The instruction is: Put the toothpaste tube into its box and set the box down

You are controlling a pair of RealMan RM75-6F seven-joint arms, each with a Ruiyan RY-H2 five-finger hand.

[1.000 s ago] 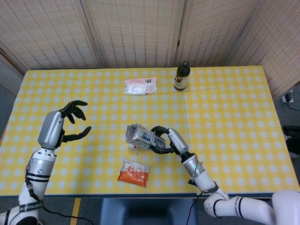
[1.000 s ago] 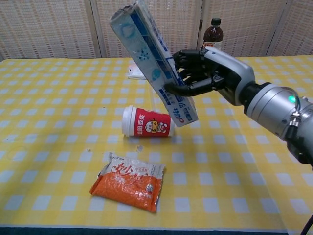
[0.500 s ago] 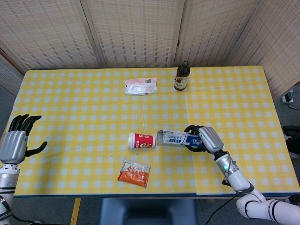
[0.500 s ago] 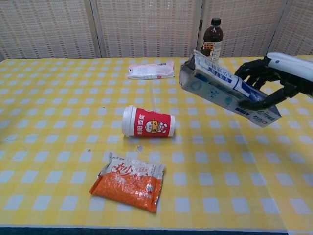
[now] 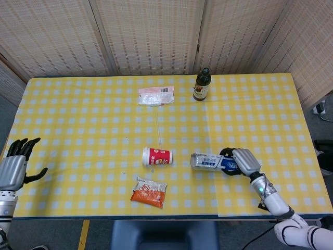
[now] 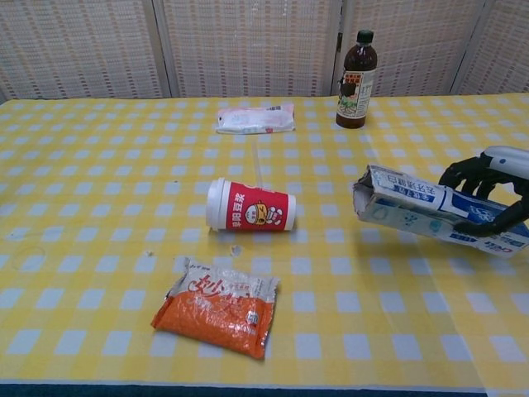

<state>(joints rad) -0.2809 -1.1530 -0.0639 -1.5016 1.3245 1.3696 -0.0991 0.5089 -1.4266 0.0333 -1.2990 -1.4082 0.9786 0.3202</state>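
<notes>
Setting-down step, by the look of it. Right hand [image 5: 240, 161] clasped round the far end of the toothpaste box [image 5: 210, 161], at about 4 o'clock on the surface [image 5: 78, 114], dark fingers [image 6: 473, 174] wrapped over the top and under the side. Box lying nearly flat and low, open end turned toward 9 o'clock, at the red cup [image 5: 157, 155]. Hard to tell from either view whether its underside already touches the cloth. No tube to be seen anywhere on the surface, so probably inside the box, though the open mouth shows nothing certain.

Left hand [image 5: 15, 167] idle at 8 o'clock, above the edge, fingers spread, holding nothing.

To do this well:
- Lower the box flat, long face down, not corner first, so that nothing slides toward the open end.
- Tilt the mouth up a touch rather than down until the box rests; no sign of a flap shut over it.
- Loosen the fingers only once the box bears on the surface, then draw back toward 4 o'clock, away from the box, to avoid dragging it.
- Stay well apart from the cup at 9 o'clock of the box; being on its side, likely to roll at a nudge.

Orange snack packet [image 5: 149, 191] at 6 o'clock of the cup, brown bottle [image 5: 202, 84] and white pouch [image 5: 156, 96] toward 12 o'clock, all clear of the path.
</notes>
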